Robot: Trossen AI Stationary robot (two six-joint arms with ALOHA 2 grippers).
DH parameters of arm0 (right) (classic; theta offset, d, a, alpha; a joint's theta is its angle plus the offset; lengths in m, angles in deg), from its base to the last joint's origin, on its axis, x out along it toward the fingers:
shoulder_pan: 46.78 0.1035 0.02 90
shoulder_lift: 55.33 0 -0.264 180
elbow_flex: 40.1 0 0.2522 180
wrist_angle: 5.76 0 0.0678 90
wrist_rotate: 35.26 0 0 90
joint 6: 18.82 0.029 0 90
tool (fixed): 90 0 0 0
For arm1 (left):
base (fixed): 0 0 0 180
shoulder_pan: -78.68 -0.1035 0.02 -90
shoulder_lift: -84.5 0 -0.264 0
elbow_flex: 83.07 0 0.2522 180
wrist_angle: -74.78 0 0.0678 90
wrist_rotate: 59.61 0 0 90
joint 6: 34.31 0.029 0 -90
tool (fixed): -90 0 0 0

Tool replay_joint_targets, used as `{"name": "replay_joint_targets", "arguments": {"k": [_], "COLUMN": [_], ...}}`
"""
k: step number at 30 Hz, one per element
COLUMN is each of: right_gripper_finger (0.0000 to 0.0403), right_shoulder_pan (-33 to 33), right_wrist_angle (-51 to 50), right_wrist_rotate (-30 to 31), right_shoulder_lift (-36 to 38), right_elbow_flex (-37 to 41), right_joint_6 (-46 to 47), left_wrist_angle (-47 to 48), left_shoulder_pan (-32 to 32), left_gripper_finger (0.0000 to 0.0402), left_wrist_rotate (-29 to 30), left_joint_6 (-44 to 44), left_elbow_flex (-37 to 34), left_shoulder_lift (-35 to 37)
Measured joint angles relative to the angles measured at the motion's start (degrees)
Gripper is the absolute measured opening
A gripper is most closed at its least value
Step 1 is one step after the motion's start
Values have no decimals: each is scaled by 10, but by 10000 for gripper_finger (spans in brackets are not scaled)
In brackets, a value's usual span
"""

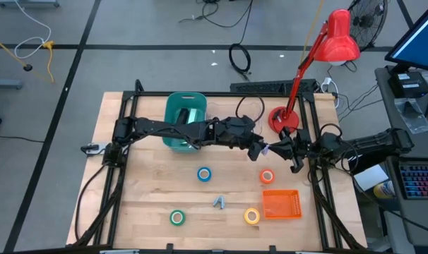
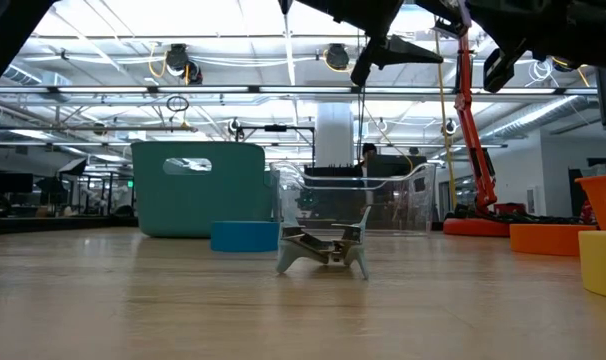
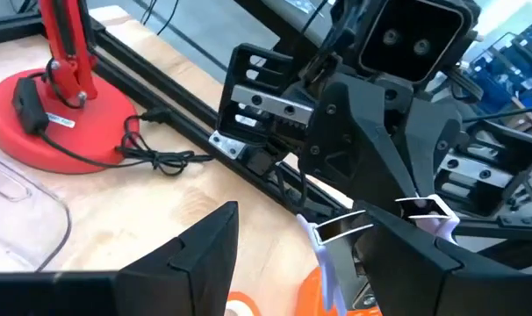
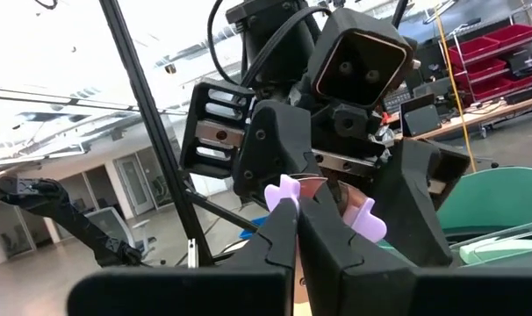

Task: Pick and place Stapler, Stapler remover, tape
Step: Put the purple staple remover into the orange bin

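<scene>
Right claw (image 4: 298,211): pinching lilac tool (image 4: 288,190), table's 3 o'clock.
Left claw (image 3: 310,241): spread, facing it.
Tool: probably light, stiff, slick; grip its body.

We see both arms held up in the air, meeting over the table. Our left arm reaches across from nine o'clock toward three o'clock, and the left gripper (image 1: 260,150) has its fingers apart. Our right arm comes in from three o'clock toward nine o'clock, and the right gripper (image 1: 283,150) has its fingers (image 4: 288,233) pressed together. The two grippers face each other, tip to tip, very near.
</scene>
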Motion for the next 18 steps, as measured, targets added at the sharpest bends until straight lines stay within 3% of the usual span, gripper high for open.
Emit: {"name": "replay_joint_targets", "arguments": {"k": [18], "right_gripper_finger": [0], "right_shoulder_pan": [0], "right_wrist_angle": [-26], "right_wrist_rotate": [48], "right_shoulder_lift": [-1], "right_elbow_flex": [0], "right_joint_6": [-10], "left_wrist_angle": [71], "left_shoulder_pan": [-6], "left_gripper_finger": [225], "left_wrist_rotate": [28], "left_joint_6": [23], "left_elbow_flex": [1], "left_shoulder_lift": [7]}}
